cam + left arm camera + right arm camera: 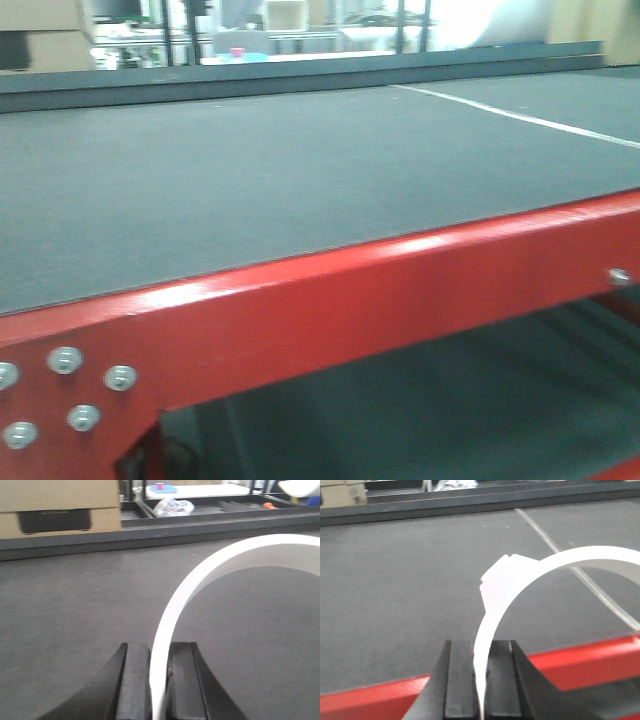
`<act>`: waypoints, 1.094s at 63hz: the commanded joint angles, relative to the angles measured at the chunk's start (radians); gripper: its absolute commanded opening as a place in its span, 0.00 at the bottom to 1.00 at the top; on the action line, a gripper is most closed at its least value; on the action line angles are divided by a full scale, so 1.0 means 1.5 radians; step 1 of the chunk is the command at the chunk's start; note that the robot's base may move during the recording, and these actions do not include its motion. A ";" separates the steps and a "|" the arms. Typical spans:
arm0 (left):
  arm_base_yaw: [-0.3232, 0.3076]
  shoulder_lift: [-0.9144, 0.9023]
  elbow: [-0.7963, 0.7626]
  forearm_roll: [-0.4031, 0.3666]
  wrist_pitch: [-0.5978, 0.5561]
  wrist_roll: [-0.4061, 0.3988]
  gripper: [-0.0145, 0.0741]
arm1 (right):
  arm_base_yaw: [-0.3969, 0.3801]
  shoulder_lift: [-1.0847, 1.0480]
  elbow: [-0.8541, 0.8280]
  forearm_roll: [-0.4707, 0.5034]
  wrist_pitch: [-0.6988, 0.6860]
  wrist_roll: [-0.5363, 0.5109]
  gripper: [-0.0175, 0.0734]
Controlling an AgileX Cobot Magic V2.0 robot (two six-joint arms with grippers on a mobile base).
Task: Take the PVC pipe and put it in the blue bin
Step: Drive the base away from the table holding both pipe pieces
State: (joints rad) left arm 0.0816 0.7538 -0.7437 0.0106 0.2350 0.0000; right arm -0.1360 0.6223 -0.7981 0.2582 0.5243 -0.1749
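- I see no pipe in any view. The table shows as bare dark mat wherever I look, so I cannot say where the pipe lies.
- I cannot pick out the bin either. A blue scrap sits at the far top corner of the left wrist view, too cropped to name.
- My left gripper has its fingers drawn together over the mat. A white band rises from the slit between them and arcs off to the right. I cannot tell whether I am pinching it or whether it is part of my rig.
- My right gripper is drawn together likewise, with the same sort of band between its fingers. It hangs just short of the red rail.
- I judge PVC pipe to be light, stiff and hard to hurt, but smooth and round. It may roll at a nudge and slip in a loose pinch.
- I would take it near mid-length, jaws across its width and squeezing firmly, so that neither end droops.
- The front view alone shows the rail's bolts; it also shows the shelf below, but neither gripper.
- Both wrist views show the box and the crumpled bag beyond the table.
- The white line on the mat shows in the right wrist and front views, not the left.
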 commanded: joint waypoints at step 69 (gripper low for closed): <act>-0.004 -0.005 0.001 -0.001 -0.013 0.000 0.04 | -0.001 -0.002 0.000 0.000 -0.021 -0.005 0.01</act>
State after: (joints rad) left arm 0.0816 0.7538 -0.7437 0.0106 0.2350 0.0000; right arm -0.1360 0.6223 -0.7981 0.2582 0.5243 -0.1749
